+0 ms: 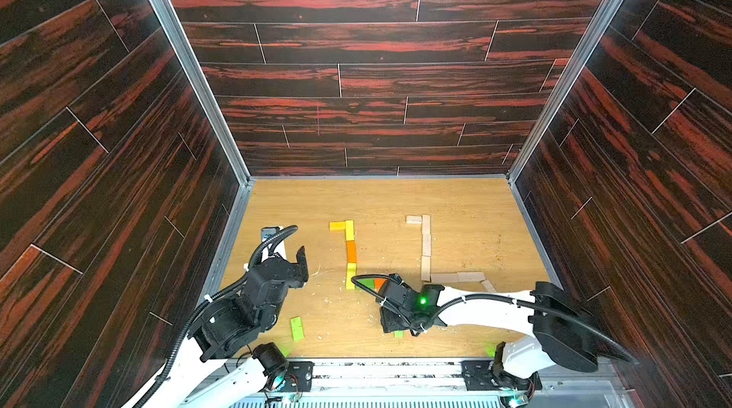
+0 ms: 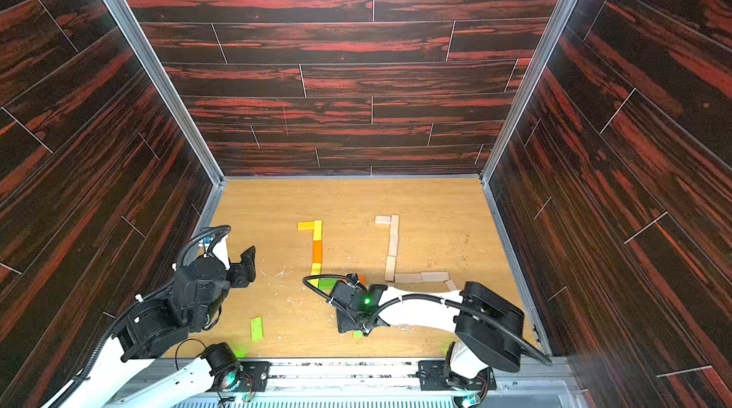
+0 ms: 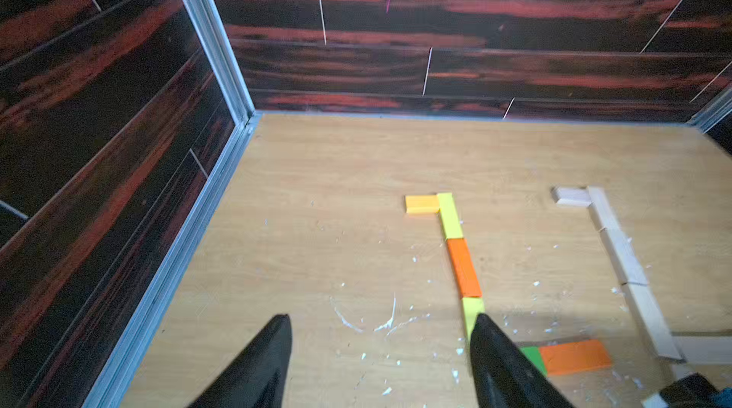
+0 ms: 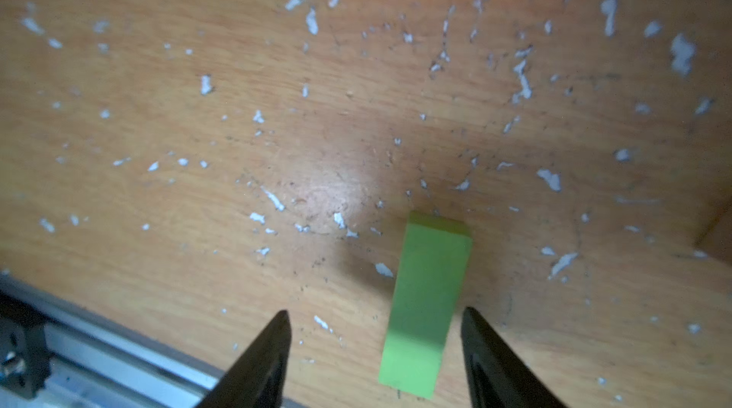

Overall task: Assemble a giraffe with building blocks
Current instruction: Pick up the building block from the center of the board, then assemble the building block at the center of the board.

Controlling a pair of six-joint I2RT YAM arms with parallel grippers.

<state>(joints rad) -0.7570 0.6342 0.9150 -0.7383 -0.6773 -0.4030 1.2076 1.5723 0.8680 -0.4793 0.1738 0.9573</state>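
Since the giraffe is laid flat rather than stacked, both top views show a coloured row (image 1: pixel 351 252) of yellow and orange building blocks on the tabletop (image 1: pixel 475 204), with a yellow head piece (image 1: pixel 337 225) turned off its far end. A plain wooden figure (image 1: pixel 426 245) to that row's right looks like the pattern to copy. A loose green block (image 1: pixel 297 328) lies nearer the robot, left of the row.

From the left wrist, the left hand (image 3: pixel 382 319) hangs open and empty left of the row's near end, apparently parked out of the way.

From the right wrist, the right hand (image 4: pixel 375 311) stands open astride a second green block (image 4: pixel 427 303) lying flat just nearside of the row's foot. It is not yet closed on the block and is probably lining up to take it as a leg.
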